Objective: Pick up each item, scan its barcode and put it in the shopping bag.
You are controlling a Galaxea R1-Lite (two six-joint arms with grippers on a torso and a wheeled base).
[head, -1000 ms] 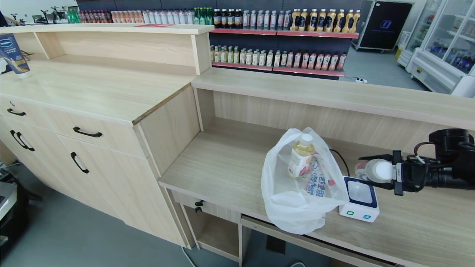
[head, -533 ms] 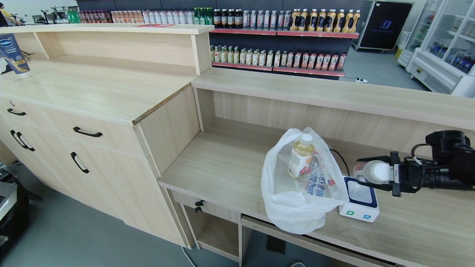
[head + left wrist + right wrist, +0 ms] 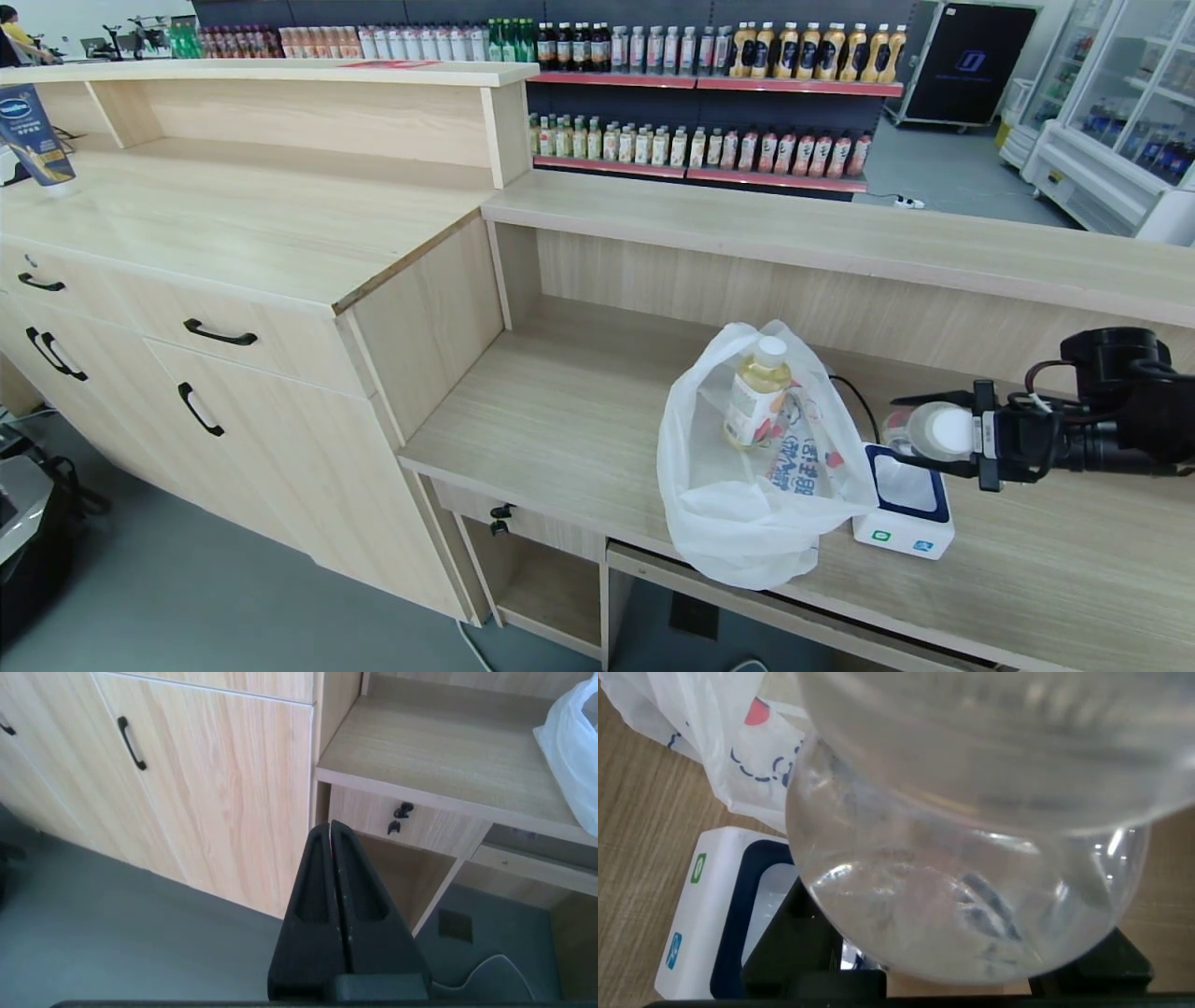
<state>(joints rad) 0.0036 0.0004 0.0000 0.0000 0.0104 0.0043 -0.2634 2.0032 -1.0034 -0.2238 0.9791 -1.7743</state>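
Gripped a clear bottle (image 3: pixel 910 431) sideways in the right pincer (image 3: pixel 920 431), clamped on its sides, above the scanner (image 3: pixel 904 504) on the bench (image 3: pixel 579 411). Found the shopping bag (image 3: pixel 738 504) open, touching the scanner's left, a yellow-drink bottle (image 3: pixel 756 397) upright inside. Hung the left pincer (image 3: pixel 330 835) pressed closed, empty, near the cabinet (image 3: pixel 215 784).

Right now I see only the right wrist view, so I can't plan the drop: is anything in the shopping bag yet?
Observer: Yes. One bottle of yellow drink stands upright inside the shopping bag, white cap up.
Operator: Good. The clear bottle goes in next, so where's the left pincer?
Observer: It is shut, aimed toward the wooden cabinet, well away from the bag.
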